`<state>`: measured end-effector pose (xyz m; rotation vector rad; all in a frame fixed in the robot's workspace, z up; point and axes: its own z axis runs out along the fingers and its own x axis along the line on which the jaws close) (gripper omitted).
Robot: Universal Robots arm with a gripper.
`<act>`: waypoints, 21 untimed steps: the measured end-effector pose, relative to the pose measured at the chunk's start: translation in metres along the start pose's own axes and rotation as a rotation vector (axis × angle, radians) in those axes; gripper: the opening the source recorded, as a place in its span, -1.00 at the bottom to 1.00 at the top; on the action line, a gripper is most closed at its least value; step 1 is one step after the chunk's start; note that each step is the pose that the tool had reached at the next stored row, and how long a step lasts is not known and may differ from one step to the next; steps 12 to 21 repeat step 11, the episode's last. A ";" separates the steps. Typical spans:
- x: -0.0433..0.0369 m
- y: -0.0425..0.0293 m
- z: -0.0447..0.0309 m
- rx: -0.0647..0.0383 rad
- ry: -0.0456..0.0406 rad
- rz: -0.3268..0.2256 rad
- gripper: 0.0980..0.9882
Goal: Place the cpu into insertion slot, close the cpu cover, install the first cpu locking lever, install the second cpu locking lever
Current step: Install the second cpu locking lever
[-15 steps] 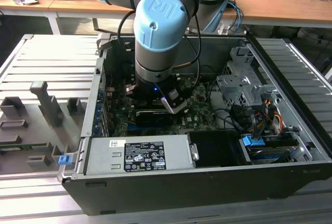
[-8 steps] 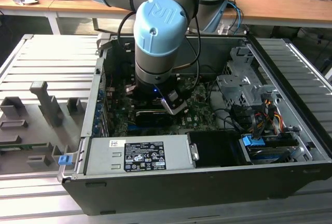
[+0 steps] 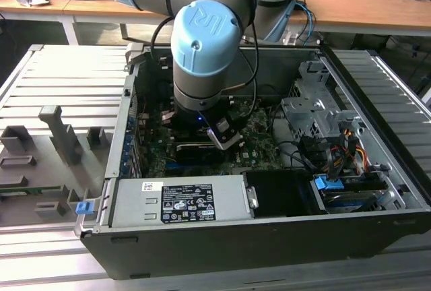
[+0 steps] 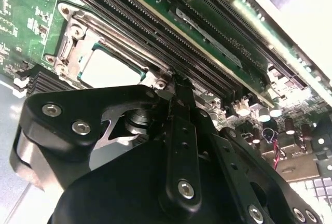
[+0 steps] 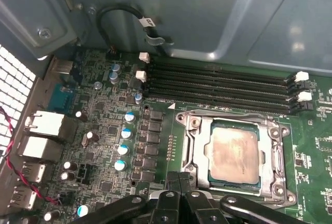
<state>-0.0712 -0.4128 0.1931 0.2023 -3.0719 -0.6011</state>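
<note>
1. First wrist view: the cpu (image 5: 233, 151) lies flat and square inside the insertion slot (image 5: 197, 156) on the motherboard (image 5: 104, 130), so placing the chip looks done.
2. The cpu cover (image 5: 275, 154) appears to lie down around the chip as a silver frame, with the pale chip face showing through its centre opening. I judge the cover closed, or very nearly so.
3. The socket sits just beside the row of long black memory slots (image 5: 223, 86), toward the rear wall of the computer case (image 3: 377, 223).
4. Second wrist view: the pincer (image 4: 179, 86) reaches down to the socket's edge, its dark fingers drawn narrow and close together at the corner of the frame. Whether they grip a thin lever there I cannot tell, as the pincer body hides that spot.
5. The chip (image 4: 109, 68) shows bright and seated there too.
6. Exterior view: the arm (image 3: 202, 42) stands over the middle of the open case, wrist lowered onto the board, and the case rests on a ribbed grey worktop (image 3: 67, 75).
7. By my reading, the work stands at the locking levers. Whether either lever is latched is not clear from these pictures.
</note>
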 end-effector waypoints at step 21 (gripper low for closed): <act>0.0001 0.0067 -0.0166 -0.003 -0.0003 0.000 -0.98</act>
